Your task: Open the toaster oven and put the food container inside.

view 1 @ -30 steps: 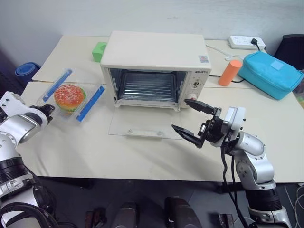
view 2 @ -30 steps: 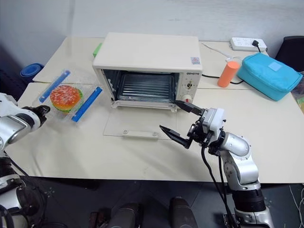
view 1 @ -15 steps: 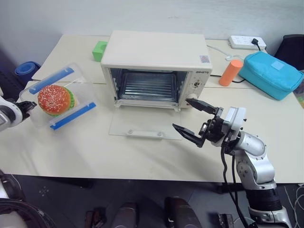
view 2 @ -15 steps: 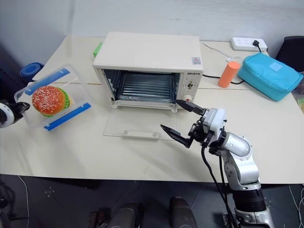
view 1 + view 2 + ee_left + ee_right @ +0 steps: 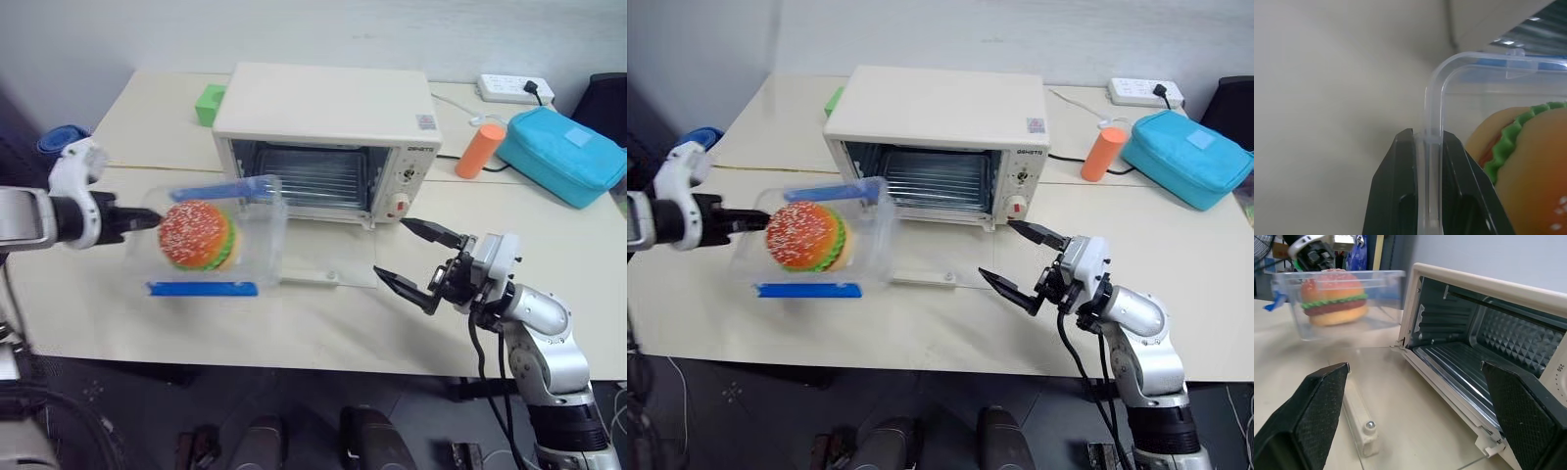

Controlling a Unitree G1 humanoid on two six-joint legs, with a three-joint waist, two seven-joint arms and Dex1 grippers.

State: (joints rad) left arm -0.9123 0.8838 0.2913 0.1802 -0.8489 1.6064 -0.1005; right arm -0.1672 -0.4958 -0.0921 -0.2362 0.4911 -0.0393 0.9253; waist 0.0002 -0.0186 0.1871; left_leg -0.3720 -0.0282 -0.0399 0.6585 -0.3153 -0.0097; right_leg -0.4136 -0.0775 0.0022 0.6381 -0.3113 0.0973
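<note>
Food container, lifted off the tabletop since a moment ago, is being carried rightward, pinched at its rim by left gripper fingers, toward the open toaster oven; right gripper fingers are being held wide, empty.

Head pair high, wrist cameras low and close

Both eye views look forward and down from above the beige table, sharing the cream-white boxy toaster oven at 12 o'clock. The left wrist view sits tight against the clear plastic food container. The right wrist view looks level and near into the oven cavity.
</note>
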